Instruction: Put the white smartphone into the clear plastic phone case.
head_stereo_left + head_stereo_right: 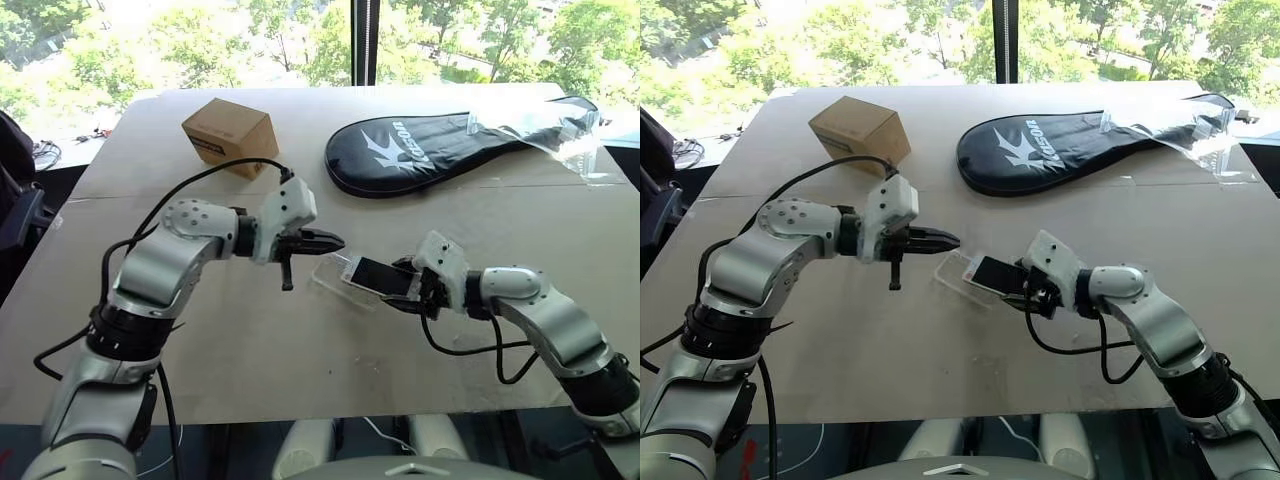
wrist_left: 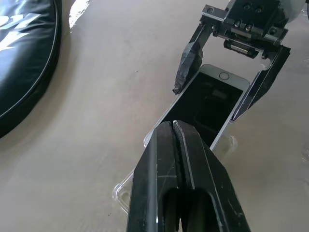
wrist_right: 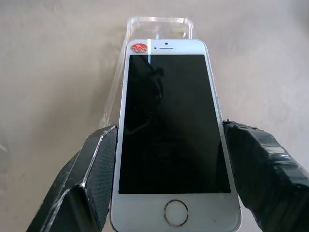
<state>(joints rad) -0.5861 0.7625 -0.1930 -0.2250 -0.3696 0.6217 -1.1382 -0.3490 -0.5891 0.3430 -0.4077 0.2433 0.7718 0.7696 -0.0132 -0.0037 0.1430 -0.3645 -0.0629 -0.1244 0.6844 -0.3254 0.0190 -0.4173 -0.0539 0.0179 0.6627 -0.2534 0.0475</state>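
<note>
The white smartphone (image 3: 171,125) lies screen up near the middle of the table, its home-button end held between the fingers of my right gripper (image 1: 405,285), which is shut on its two long sides. Its far end sits over the clear plastic phone case (image 3: 157,24), which lies on the table and sticks out past the phone (image 1: 372,272) as a transparent rim (image 1: 330,270). My left gripper (image 1: 335,241) is shut with nothing between its fingers. Its tips (image 2: 174,128) hover over the phone's far end; I cannot tell whether they touch it.
A small cardboard box (image 1: 230,137) stands at the back left. A black racket cover (image 1: 440,150) lies at the back right with a crinkly clear plastic bag (image 1: 545,130) on its far end. The table's front edge (image 1: 330,415) runs below both arms.
</note>
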